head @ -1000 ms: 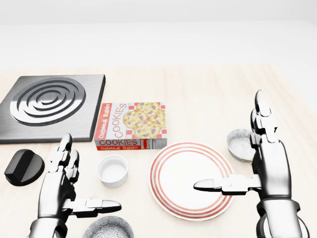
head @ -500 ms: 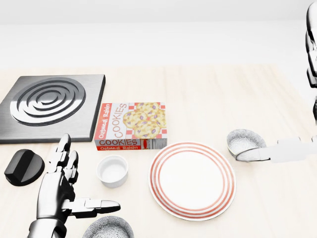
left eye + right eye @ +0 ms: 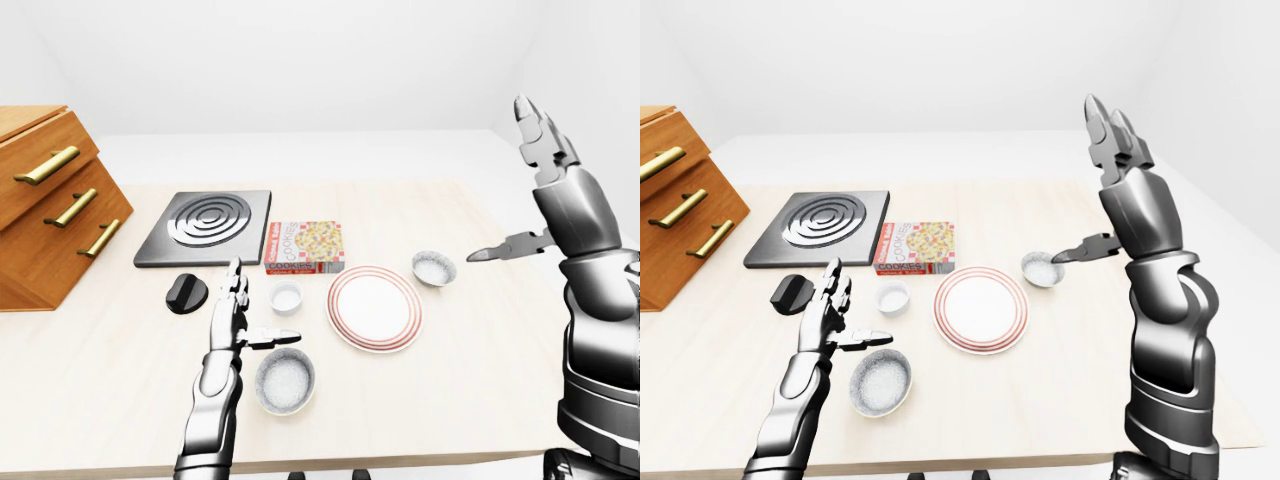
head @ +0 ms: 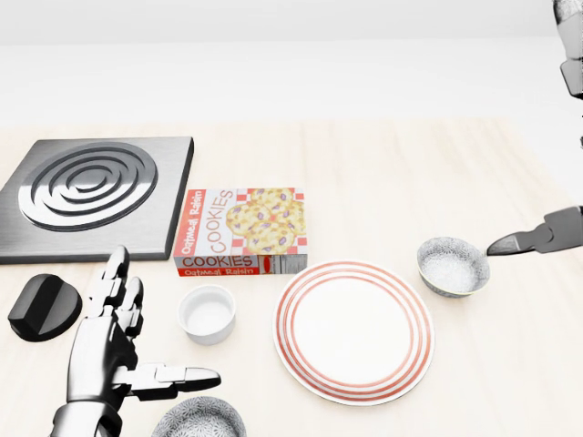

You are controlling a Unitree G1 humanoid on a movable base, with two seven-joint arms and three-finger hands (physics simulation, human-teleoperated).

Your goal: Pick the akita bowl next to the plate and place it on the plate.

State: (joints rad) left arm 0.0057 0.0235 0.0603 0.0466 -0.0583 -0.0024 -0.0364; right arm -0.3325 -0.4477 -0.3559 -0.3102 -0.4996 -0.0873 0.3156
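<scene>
The akita bowl (image 4: pixel 452 266), small with a speckled grey pattern, stands upright on the table just right of the red-ringed white plate (image 4: pixel 353 330), which holds nothing. My right hand (image 3: pixel 1088 180) is open and raised high above the table at the right. Its thumb (image 4: pixel 537 237) points left, level with the bowl and a little to its right, not touching it. My left hand (image 4: pixel 159 323) is open at the lower left, fingers straight, beside a white ramekin (image 4: pixel 207 313). Neither hand holds anything.
A second patterned bowl (image 3: pixel 284 380) sits near the table's bottom edge by my left hand. A cookie box (image 4: pixel 241 232) lies above the plate, a stove burner (image 4: pixel 86 191) at upper left, a black knob (image 4: pixel 44 307) below it. Wooden drawers (image 3: pixel 50 200) stand at far left.
My right hand has lifted from over the plate, moving up and to the right, uncovering the bowl; only its thumb and fingertips remain in the head view. The left hand has stayed put.
</scene>
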